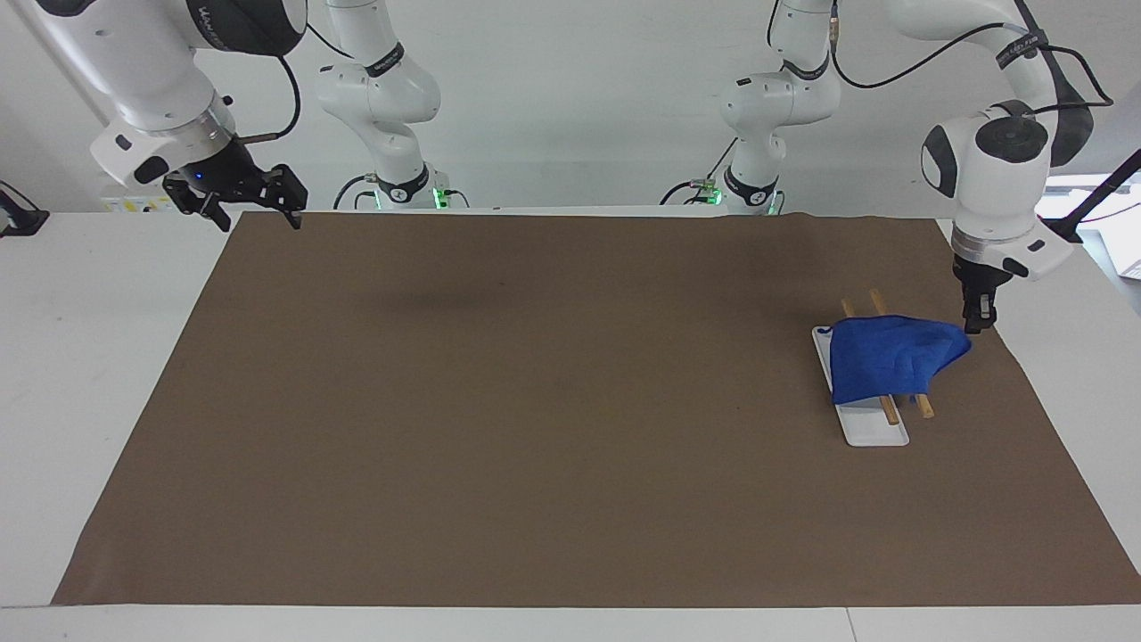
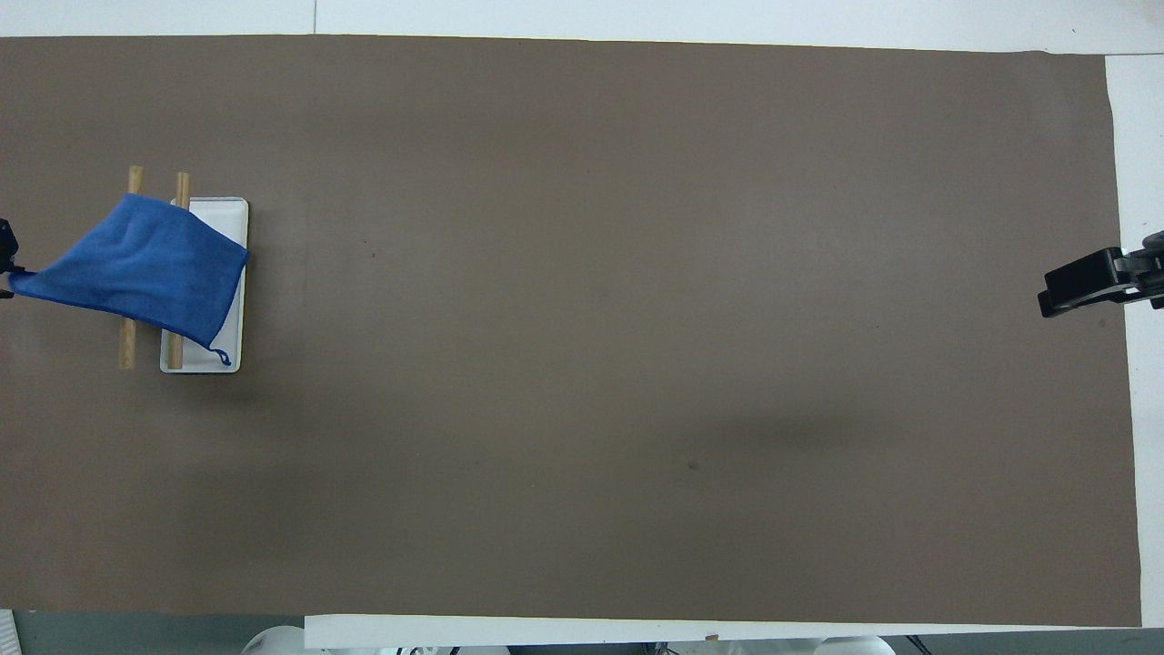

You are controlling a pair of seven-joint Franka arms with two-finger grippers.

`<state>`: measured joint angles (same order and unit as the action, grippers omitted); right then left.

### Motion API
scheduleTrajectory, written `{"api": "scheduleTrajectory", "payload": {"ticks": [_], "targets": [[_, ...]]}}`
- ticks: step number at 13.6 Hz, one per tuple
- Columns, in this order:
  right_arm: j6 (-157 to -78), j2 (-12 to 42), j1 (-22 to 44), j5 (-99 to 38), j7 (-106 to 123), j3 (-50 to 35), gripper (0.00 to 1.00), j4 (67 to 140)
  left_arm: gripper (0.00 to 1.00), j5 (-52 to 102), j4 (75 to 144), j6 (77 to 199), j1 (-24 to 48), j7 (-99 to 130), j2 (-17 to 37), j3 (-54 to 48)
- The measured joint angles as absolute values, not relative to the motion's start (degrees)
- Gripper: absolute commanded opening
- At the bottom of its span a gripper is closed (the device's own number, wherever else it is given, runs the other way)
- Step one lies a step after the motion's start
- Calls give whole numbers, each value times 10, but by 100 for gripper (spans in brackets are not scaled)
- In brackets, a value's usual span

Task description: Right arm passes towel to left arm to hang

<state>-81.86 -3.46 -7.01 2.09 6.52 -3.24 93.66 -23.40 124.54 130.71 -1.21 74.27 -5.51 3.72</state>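
Observation:
The bright-blue towel (image 1: 891, 361) is draped over a rack with two wooden bars (image 1: 925, 408) and a white base (image 1: 869, 428), at the left arm's end of the table. My left gripper (image 1: 976, 323) is letting go of the towel's outer corner, low beside the rack. In the overhead view the towel (image 2: 150, 268) stretches to a point at the left gripper (image 2: 5, 264) on the view's edge, and its corner loop hangs over the base (image 2: 195, 362). My right gripper (image 1: 252, 217), with a blue wrist light, is open and empty above the middle of the mat's edge at the right arm's end; it also shows in the overhead view (image 2: 1082, 284).
A brown mat (image 1: 535, 401) covers most of the white table (image 1: 89, 357). Two more white arm bases (image 1: 392, 107) (image 1: 767, 107) stand at the robots' edge of the table.

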Motion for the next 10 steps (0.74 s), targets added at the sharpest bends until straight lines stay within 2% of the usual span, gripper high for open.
{"api": "scheduleTrajectory", "payload": {"ticks": [2,5,8,10], "targets": [[-825,-43,-71,21,65,-32,100,946,100,-206,1226,1258,15,727,-61,30],[-829,-45,-71,23,65,-31,100,948,100,-141,1145,1114,65,594,-69,26],[-837,-45,-72,26,65,-31,100,948,100,-68,1041,987,73,401,-72,27],[-859,-45,-72,26,65,-30,100,948,100,-48,997,929,71,251,-71,30]]}}
